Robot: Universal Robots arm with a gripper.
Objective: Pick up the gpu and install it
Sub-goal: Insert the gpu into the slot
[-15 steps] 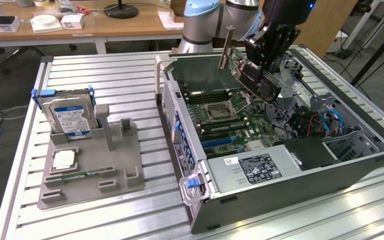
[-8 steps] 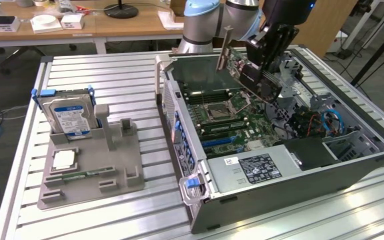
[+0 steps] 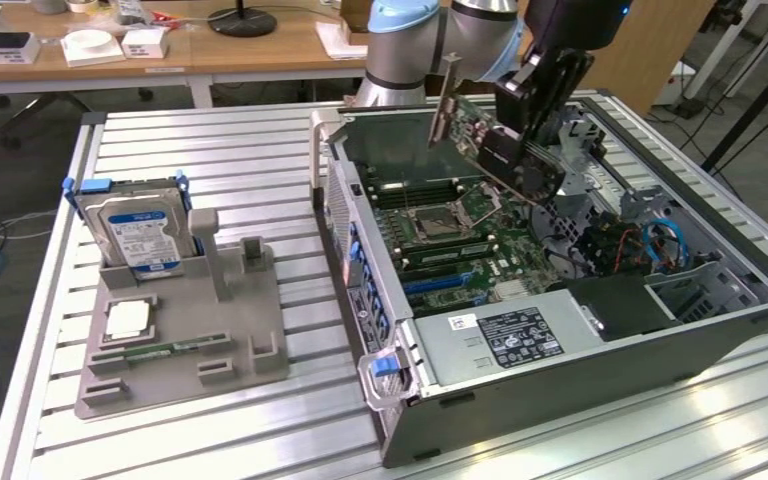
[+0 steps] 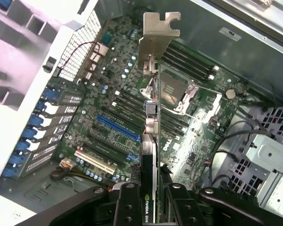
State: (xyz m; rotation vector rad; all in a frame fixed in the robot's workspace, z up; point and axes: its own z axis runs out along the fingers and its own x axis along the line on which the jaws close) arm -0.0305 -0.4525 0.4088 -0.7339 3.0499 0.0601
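Observation:
My gripper [image 3: 528,150] is shut on the gpu [image 3: 480,128], a thin card with a dark face and a silver end bracket [image 3: 446,98]. It hangs tilted in the air above the open computer case [image 3: 544,400], over the motherboard [image 3: 444,235]. In the wrist view the gpu [image 4: 151,117] is seen edge-on, its bracket [image 4: 158,37] pointing away from my gripper [image 4: 151,207], and the black fingers [image 4: 130,205] clamp it from both sides. A blue expansion slot [image 4: 118,128] lies on the motherboard [image 4: 108,94] below, apart from the card.
A grey fixture [image 3: 244,330] on the slatted table at the exterior view's left holds a hard drive [image 3: 137,235], a processor chip [image 3: 128,320] and a memory stick [image 3: 157,352]. Inside the case are a power supply [image 3: 518,335], drive cage and cables [image 3: 651,245].

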